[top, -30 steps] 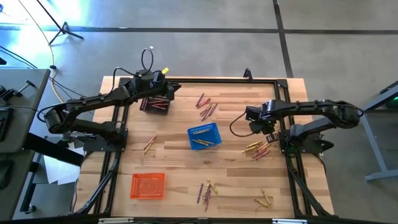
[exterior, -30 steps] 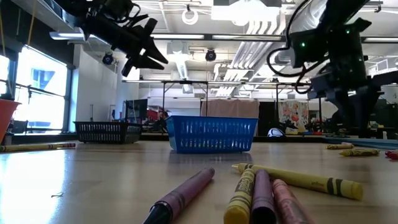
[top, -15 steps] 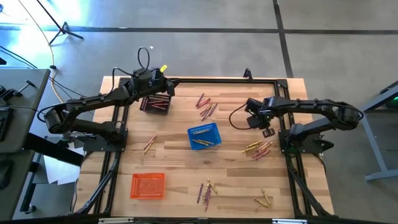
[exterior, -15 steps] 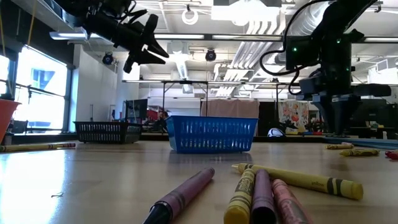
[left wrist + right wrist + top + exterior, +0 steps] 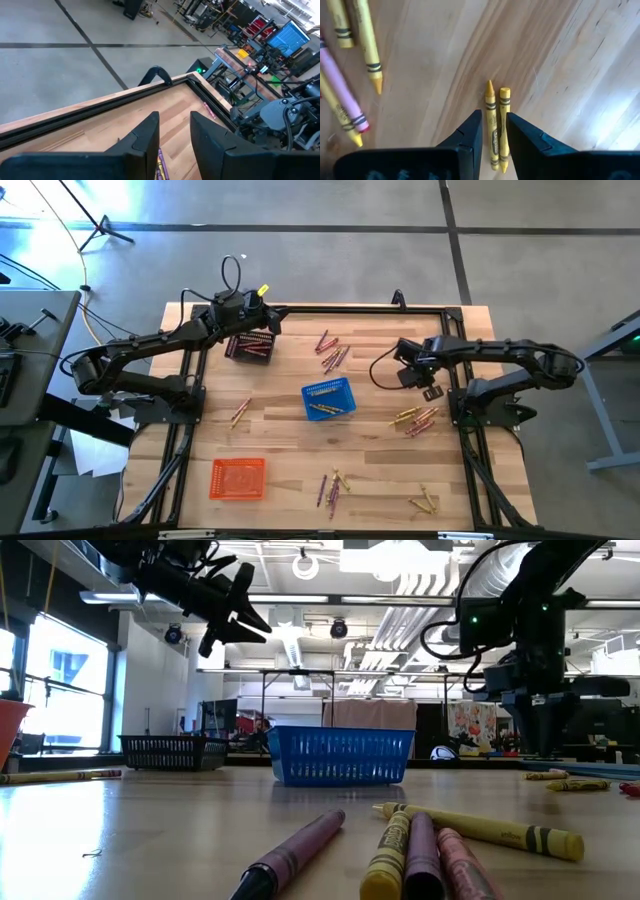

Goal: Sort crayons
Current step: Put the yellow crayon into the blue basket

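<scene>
Your right gripper (image 5: 493, 131) is low over two yellow crayons (image 5: 496, 120) side by side, long axes running straight out between its fingers, on the table's right side. The blue basket (image 5: 328, 398) lies toward centre, nearer this arm than the left.

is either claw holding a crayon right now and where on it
Right claw holds no crayon. Left claw holds none either.
</scene>
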Robot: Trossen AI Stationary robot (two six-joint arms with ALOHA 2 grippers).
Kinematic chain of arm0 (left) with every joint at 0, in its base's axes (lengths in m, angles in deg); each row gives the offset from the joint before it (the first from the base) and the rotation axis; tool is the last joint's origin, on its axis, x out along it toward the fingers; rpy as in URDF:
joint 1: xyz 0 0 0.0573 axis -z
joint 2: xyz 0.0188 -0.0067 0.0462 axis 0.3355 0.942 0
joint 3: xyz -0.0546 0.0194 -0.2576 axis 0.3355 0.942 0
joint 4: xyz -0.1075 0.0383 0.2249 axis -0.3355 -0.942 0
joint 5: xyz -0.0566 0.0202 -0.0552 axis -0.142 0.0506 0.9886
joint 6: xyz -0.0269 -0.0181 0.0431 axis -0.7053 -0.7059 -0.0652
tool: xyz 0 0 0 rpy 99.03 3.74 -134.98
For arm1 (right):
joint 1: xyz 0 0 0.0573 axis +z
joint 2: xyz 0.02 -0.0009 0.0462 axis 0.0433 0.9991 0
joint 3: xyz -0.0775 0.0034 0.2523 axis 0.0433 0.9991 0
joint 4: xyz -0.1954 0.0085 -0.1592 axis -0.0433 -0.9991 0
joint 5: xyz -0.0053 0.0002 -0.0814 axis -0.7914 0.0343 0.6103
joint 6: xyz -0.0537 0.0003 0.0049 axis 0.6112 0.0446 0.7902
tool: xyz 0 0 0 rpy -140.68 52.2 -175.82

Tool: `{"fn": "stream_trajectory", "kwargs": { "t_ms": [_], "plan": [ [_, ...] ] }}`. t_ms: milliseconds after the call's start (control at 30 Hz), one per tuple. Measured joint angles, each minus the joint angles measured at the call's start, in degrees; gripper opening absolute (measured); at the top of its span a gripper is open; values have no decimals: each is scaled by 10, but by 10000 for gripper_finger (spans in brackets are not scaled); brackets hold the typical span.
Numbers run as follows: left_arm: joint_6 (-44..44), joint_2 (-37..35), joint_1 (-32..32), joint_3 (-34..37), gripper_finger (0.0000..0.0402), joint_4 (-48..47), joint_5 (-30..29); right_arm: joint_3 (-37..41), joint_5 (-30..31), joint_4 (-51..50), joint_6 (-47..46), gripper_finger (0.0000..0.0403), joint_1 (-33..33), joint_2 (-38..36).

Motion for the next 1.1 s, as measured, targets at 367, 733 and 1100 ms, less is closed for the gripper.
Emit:
{"fn": "stream_trajectory", "kwargs": {
  "t_ms": [367, 733, 1100],
  "plan": [
    [14, 0, 0, 0, 95, 0, 0, 47, 39, 36, -13, 71, 0, 1],
    [14, 0, 0, 0, 95, -1, 0, 47, -9, 54, -26, 71, 0, 0],
    [14, 0, 0, 0, 95, 0, 0, 46, -2, 63, -24, 71, -26, 0]
  ]
}}
